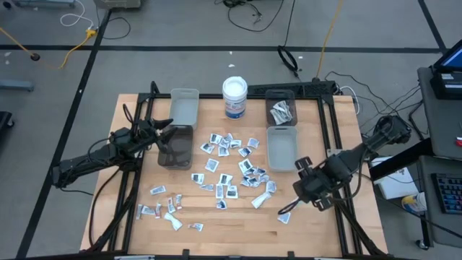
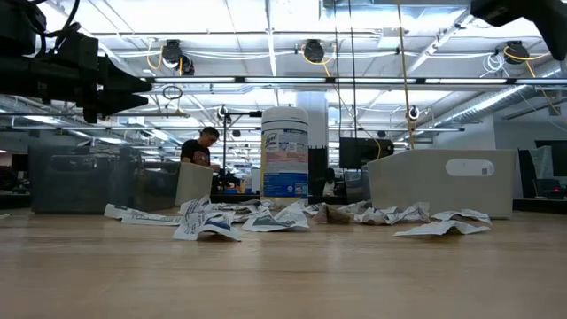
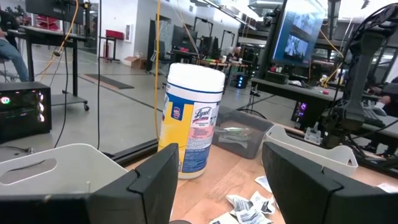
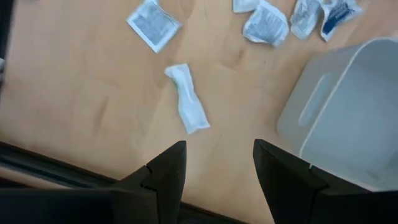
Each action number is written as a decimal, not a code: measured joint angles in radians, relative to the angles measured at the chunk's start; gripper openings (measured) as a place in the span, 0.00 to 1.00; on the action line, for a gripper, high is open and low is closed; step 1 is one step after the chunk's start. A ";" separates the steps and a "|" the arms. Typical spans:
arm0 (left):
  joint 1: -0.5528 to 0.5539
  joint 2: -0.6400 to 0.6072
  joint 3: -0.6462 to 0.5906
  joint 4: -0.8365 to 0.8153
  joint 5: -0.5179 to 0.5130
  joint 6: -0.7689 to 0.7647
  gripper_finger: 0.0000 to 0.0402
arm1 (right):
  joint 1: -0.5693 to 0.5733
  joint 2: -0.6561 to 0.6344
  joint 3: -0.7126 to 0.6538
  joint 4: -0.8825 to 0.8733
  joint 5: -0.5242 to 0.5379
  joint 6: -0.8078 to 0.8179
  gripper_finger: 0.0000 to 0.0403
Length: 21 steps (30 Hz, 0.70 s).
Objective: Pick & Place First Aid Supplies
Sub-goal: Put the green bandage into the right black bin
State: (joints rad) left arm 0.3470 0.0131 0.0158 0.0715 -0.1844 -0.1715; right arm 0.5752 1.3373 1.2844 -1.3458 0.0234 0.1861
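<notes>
- Your right gripper [image 4: 214, 168] has its fingers spread apart with nothing between them; it hangs above bare wood near a long pale sachet [image 4: 187, 106] and beside a grey bin [image 4: 348, 112].
- Your right arm reaches in from the table's right edge, bent toward the front right part of the table.
- Your left gripper [image 3: 214, 180] is also spread and empty, held over the dark clear bin [image 1: 175, 146].
- The first aid supplies [image 1: 229, 173] lie scattered across the table's middle and front.
</notes>
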 joint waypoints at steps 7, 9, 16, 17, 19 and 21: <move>0.000 0.000 0.000 0.000 0.000 0.000 0.59 | 0.073 0.008 -0.192 0.194 -0.001 0.050 0.45; 0.000 0.000 0.000 0.000 0.000 0.000 0.59 | 0.083 0.013 -0.246 0.254 0.000 0.069 0.45; 0.000 0.000 0.000 0.000 0.000 0.000 0.59 | 0.088 0.077 -0.361 0.365 0.006 0.083 0.45; 0.000 0.000 0.000 0.000 0.000 0.000 0.59 | 0.088 0.090 -0.373 0.386 0.006 0.083 0.45; 0.000 0.000 0.000 0.000 0.000 0.000 0.59 | 0.088 0.115 -0.391 0.430 0.005 0.083 0.45; 0.000 0.000 0.000 0.000 0.000 0.000 0.59 | 0.088 0.142 -0.406 0.476 0.005 0.083 0.45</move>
State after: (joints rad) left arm 0.3470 0.0131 0.0158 0.0714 -0.1844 -0.1715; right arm 0.6632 1.4794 0.8785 -0.8695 0.0284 0.2691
